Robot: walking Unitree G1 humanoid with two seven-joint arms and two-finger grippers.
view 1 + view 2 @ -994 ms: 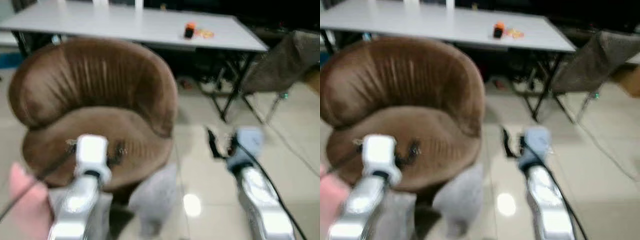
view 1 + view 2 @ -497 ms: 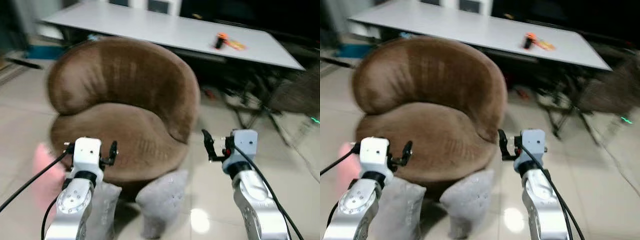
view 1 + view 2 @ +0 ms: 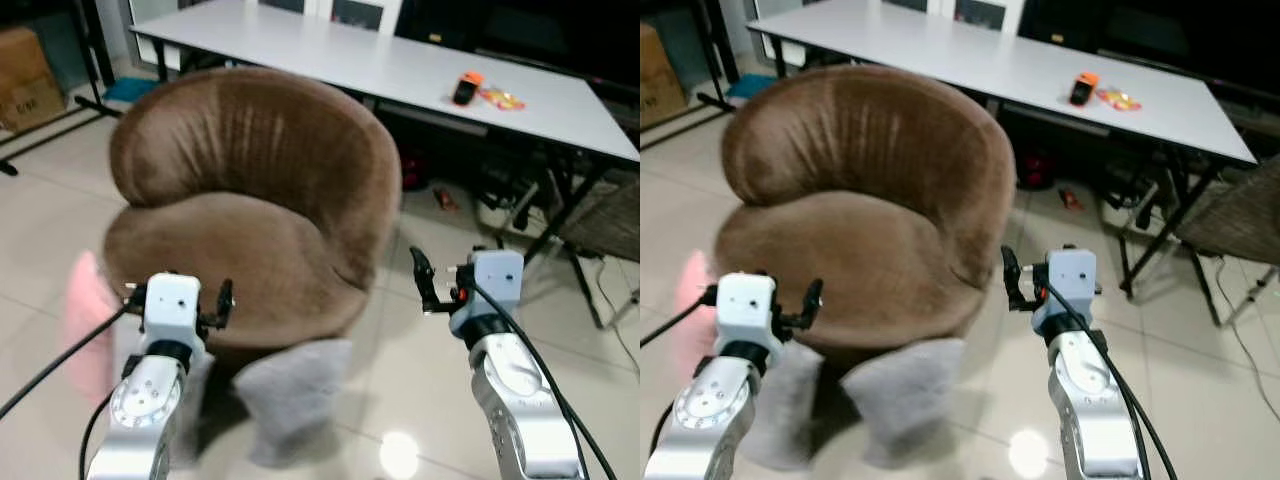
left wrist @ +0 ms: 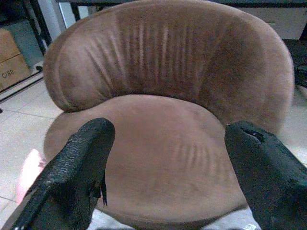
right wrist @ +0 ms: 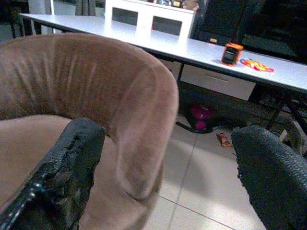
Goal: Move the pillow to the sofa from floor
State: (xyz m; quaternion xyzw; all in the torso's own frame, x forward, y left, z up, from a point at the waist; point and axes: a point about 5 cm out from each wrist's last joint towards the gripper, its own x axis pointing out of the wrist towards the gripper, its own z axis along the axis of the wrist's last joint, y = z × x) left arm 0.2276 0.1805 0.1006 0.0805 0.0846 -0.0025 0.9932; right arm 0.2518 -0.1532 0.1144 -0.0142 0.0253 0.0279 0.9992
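A grey pillow (image 3: 290, 385) lies on the tiled floor against the front of the brown round sofa chair (image 3: 250, 200). A second grey pillow (image 3: 788, 400) lies beside it, partly behind my left arm. A pink soft thing (image 3: 88, 320), blurred, sits on the floor at the sofa's left side. My left gripper (image 3: 178, 292) hangs open and empty above the sofa's front edge; in the left wrist view its fingers (image 4: 81, 163) frame the seat. My right gripper (image 3: 440, 288) is open and empty to the right of the sofa, above bare floor.
A long white table (image 3: 400, 70) stands behind the sofa with an orange object (image 3: 465, 88) on it. A cardboard box (image 3: 25, 65) sits at the far left, a wicker chair (image 3: 1240, 215) at the right. Cables and small items lie under the table.
The whole picture has shifted and sharpened, so the camera moved. Both arms keep the same raised pose with open fingers. The pillows lie as before on the floor.
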